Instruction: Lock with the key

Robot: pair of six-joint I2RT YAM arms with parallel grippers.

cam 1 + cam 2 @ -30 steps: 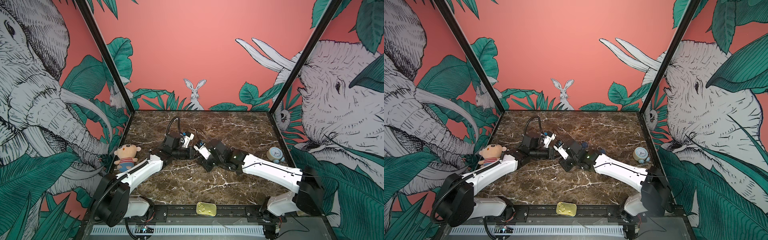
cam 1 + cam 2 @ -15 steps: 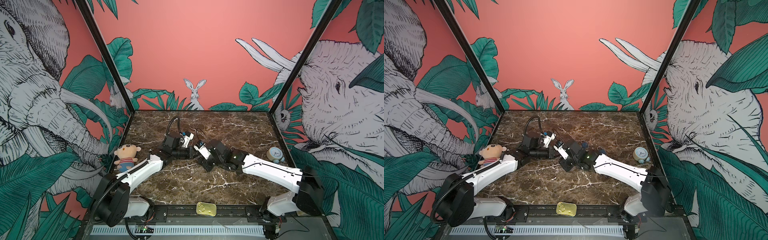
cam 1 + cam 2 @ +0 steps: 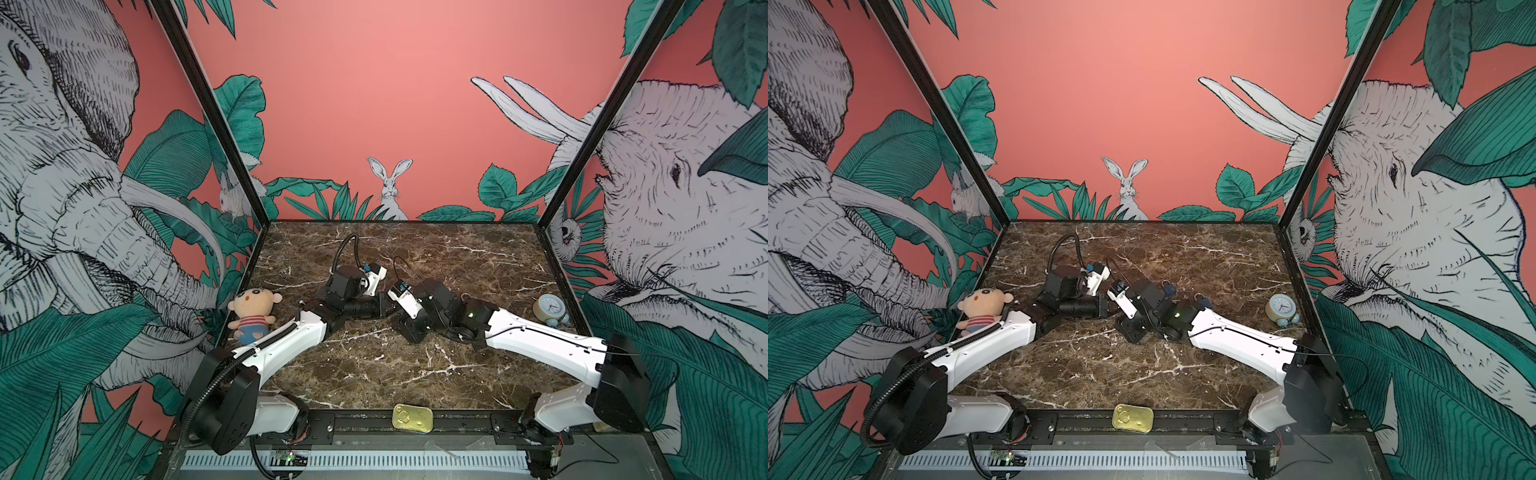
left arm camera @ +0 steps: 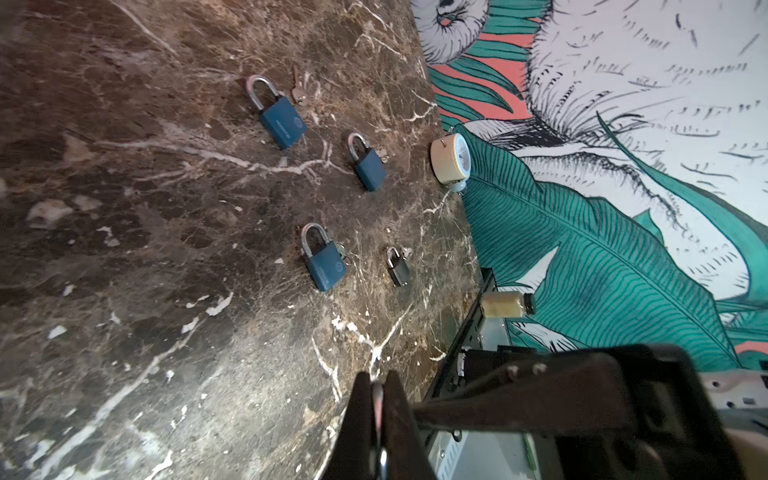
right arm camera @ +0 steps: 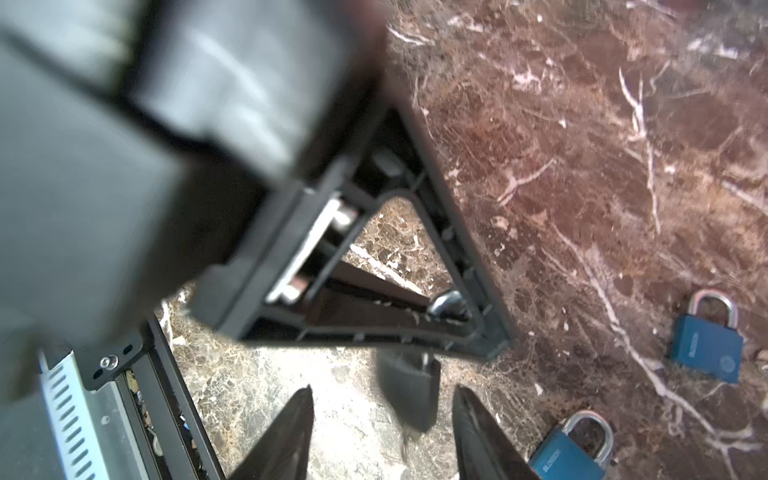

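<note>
step: likely padlock steadied for key turn | left fingers (image 4: 358,409) pinched together on shackle of dark padlock (image 5: 409,390), hanging over mid-surface (image 3: 374,365); blue padlocks (image 3: 1167,286) at 3 o'clock | right fingers (image 5: 291,436) apart, flanking its body | next: probably close on key (image 5: 409,438) at its base, turn

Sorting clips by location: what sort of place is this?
Probably a staged robot test booth, not a home: jungle-mural walls, two mounted robot arms, and padlocks laid out.
</note>
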